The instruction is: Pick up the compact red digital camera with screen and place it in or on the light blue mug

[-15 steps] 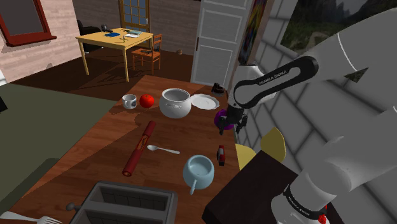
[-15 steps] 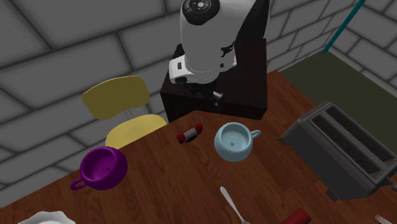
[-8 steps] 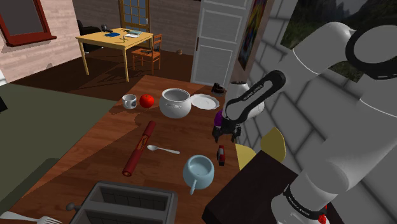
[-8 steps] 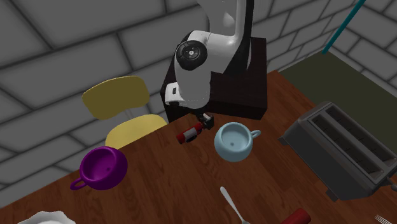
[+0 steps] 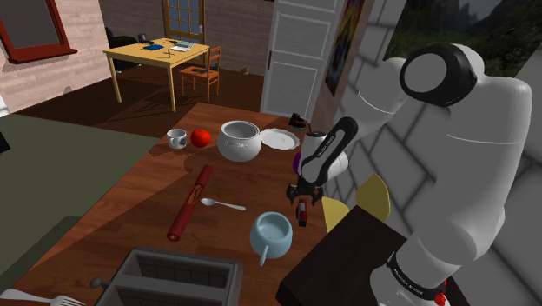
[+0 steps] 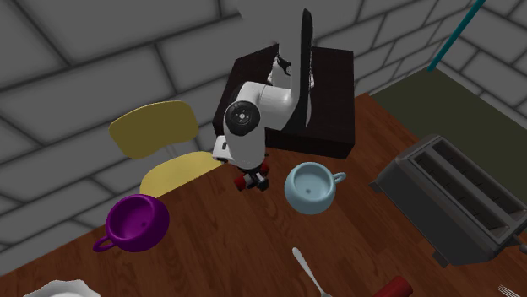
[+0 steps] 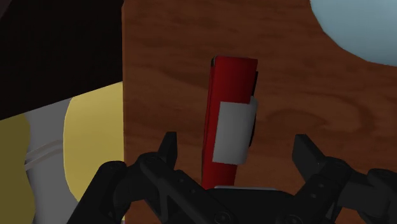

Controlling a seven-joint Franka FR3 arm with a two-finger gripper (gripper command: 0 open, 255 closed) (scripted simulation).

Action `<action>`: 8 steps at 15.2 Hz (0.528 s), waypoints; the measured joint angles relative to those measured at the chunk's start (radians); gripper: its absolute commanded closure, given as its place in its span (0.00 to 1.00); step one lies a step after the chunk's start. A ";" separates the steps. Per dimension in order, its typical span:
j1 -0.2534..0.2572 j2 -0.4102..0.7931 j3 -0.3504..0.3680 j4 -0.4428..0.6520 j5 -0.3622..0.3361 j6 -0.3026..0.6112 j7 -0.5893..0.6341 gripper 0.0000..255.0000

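Open gripper point(image 7: 234, 140) hovers directly above the red camera point(image 7: 228, 118) near the bench point(image 7: 172, 63) edge; its long axis runs between the fingers point(image 7: 167, 149), apparently untouched.

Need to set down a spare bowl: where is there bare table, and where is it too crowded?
Widest bare wood: between the red rolling pin and the edge of the table toward the shoulder view's left, beyond the toaster. A smaller patch: between spoon and white pot. Crowded: around the light blue mug, where the open pincer straddles the red camera.
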 measured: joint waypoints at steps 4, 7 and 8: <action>0.006 0.068 -0.013 0.016 -0.008 0.051 0.013 0.00; 0.008 0.126 -0.020 0.029 -0.013 0.097 0.016 0.00; 0.009 0.135 -0.021 0.031 -0.013 0.103 0.017 0.00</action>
